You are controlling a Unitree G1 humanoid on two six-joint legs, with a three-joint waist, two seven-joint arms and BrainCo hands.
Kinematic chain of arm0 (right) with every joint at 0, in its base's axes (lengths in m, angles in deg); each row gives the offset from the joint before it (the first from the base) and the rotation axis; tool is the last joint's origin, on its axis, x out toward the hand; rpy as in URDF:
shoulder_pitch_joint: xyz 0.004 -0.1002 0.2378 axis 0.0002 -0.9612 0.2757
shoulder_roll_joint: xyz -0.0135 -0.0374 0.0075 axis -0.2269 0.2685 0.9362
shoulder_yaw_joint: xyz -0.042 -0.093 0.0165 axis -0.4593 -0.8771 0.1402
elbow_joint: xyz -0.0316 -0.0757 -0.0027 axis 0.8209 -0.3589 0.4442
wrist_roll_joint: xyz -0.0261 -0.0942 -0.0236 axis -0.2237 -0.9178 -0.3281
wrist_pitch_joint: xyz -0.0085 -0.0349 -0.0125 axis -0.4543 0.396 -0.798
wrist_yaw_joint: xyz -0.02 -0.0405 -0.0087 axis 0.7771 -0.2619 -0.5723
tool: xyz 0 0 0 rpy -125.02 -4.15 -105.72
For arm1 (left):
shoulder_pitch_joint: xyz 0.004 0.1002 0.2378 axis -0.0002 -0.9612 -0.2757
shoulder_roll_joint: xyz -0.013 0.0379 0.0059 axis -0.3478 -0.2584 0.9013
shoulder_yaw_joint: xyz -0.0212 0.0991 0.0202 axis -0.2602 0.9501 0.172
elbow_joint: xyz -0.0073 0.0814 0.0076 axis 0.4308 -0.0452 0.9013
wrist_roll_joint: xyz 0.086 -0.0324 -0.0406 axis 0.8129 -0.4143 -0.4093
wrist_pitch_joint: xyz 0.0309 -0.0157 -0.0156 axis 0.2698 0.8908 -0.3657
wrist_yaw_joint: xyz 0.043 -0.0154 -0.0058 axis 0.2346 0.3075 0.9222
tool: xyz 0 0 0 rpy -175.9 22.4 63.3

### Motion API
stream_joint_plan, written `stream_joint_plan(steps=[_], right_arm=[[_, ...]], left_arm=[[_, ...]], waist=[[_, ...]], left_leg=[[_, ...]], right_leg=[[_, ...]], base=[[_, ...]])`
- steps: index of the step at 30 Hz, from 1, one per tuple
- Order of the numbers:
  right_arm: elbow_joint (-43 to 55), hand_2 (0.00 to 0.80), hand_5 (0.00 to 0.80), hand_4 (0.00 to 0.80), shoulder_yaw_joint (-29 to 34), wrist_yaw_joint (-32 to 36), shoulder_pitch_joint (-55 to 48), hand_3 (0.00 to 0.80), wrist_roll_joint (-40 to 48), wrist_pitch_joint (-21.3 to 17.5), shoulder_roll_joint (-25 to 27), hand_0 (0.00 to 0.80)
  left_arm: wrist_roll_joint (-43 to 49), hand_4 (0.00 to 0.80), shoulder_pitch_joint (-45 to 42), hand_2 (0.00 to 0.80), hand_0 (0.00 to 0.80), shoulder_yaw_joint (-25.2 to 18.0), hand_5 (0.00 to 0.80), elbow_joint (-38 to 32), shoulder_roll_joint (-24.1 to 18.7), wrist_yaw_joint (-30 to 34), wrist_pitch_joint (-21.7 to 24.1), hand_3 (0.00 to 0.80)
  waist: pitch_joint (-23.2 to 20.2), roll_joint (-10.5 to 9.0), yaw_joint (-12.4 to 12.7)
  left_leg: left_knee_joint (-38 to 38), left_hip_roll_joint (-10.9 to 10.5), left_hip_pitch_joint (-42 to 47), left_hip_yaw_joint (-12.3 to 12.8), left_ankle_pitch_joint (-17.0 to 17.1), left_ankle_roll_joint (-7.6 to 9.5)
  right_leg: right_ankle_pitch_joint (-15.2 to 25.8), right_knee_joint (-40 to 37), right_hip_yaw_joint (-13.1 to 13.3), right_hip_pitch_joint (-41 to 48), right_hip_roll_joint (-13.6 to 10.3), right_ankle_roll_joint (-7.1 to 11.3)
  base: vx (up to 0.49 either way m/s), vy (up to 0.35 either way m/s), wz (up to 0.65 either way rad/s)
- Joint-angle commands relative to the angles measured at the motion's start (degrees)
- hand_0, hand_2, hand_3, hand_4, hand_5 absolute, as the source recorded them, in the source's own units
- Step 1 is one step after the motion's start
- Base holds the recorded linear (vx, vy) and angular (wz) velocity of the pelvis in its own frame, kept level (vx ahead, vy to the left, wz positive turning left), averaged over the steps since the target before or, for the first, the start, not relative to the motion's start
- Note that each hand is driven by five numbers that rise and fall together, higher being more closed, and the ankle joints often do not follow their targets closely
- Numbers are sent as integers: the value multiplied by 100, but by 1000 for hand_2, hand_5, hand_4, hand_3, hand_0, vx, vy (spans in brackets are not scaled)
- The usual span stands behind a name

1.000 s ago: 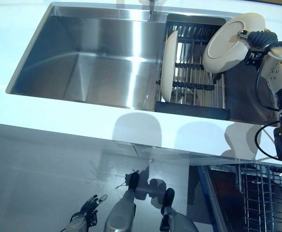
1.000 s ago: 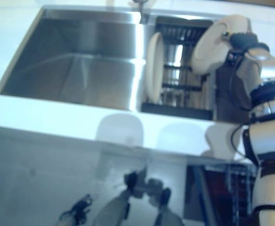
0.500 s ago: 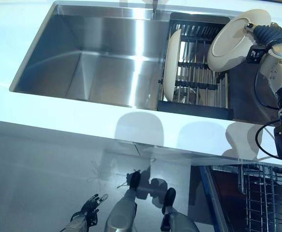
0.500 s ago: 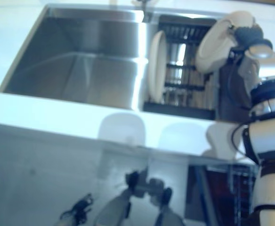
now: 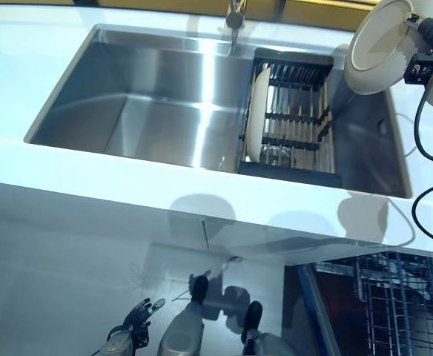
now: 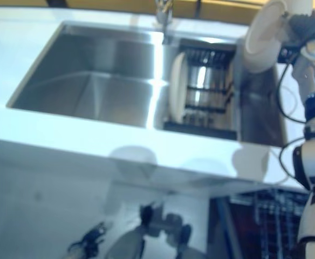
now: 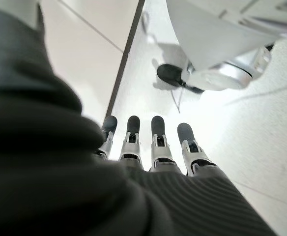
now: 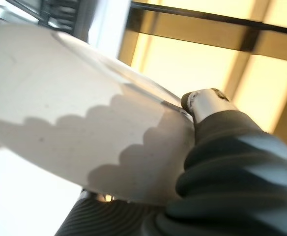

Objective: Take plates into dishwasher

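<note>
My right hand (image 5: 428, 38) is shut on a white plate (image 5: 379, 46) and holds it tilted in the air above the right end of the sink (image 5: 127, 104). The plate fills the right wrist view (image 8: 74, 132), pinched at its rim by my thumb (image 8: 205, 103). A second white plate (image 5: 258, 113) stands on edge at the left side of the black dish rack (image 5: 294, 119) inside the sink. The open dishwasher's wire rack (image 5: 394, 311) shows at the lower right. My left hand (image 5: 131, 326) hangs low by the floor, fingers straight and empty (image 7: 156, 142).
A tap (image 5: 235, 18) stands behind the sink. The white counter (image 5: 90, 193) runs across in front of the sink, with its edge above the dishwasher.
My right hand has lifted the plate up and to the right, away from the rack. The camera has also shifted, so the whole scene sits lower in view.
</note>
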Motion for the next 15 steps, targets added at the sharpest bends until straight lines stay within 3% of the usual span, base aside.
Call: stream_joint_plan(steps=[1, 7, 15], right_arm=[[409, 800, 800, 800, -588, 13, 439, 800, -20, -252, 324, 800], [439, 800, 800, 800, -624, 117, 411, 800, 7, -145, 433, 800], [780, 800, 800, 800, -933, 806, 116, 800, -863, 31, 726, 800]], left_arm=[[184, 0, -247, 0, 0, 59, 0, 314, -97, -87, 10, 0], [314, 0, -314, 0, 0, -26, 0, 427, -78, -107, -15, 0], [530, 0, -219, 0, 0, -212, 0, 409, -114, -200, -108, 0]], waist=[[-851, -315, -15], [-1122, -411, -93], [-1317, -500, -343]], left_leg=[[-21, 144, 381, 212, -444, -106], [-21, 172, 589, 302, -522, -109], [-21, 195, 845, 537, -643, -78]], right_leg=[[228, -11, 149, 12, -391, 316], [190, -11, 259, 164, -349, 308], [206, -11, 576, 281, -285, 316]], base=[[43, -7, -17], [18, -1, -5], [-19, 12, -11]])
